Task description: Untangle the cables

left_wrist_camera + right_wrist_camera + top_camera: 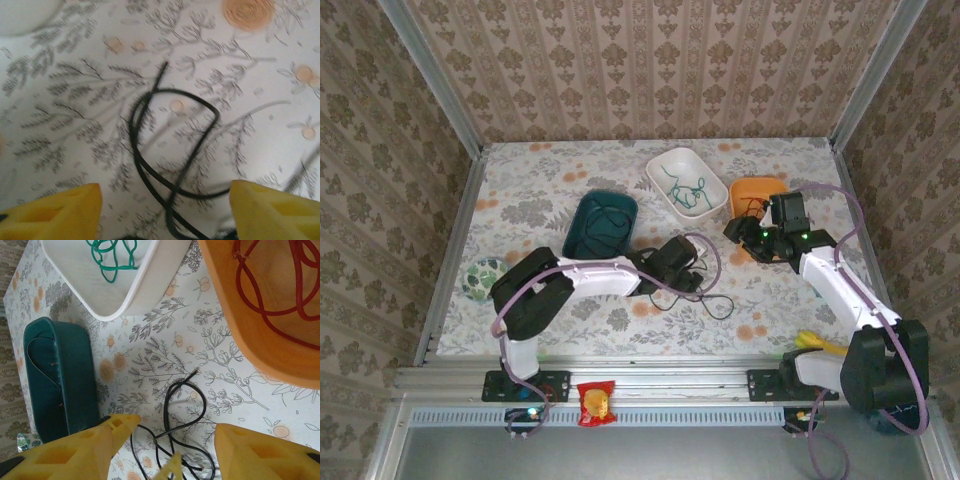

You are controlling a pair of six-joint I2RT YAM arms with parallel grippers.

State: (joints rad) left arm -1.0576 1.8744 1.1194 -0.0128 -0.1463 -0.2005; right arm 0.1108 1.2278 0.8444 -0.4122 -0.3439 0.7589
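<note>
A black cable (708,298) lies in loose loops on the floral table (550,190), just in front of my left gripper (692,272). In the left wrist view the black cable (170,150) crosses itself between the open yellow fingers (55,210), and the left gripper (165,212) holds nothing. My right gripper (740,232) hovers open above the same black cable (182,410), its fingers (260,455) wide apart. A green cable (112,255) lies in the white tray (686,183). A red cable (280,285) lies in the orange tray (757,192). A thin dark cable (605,225) rests in the teal tray (582,245).
A green and white ball (483,277) sits at the left edge of the table. A red snack packet (595,402) lies on the front rail, and a yellow object (817,345) lies by the right arm's base. Patterned walls close in three sides.
</note>
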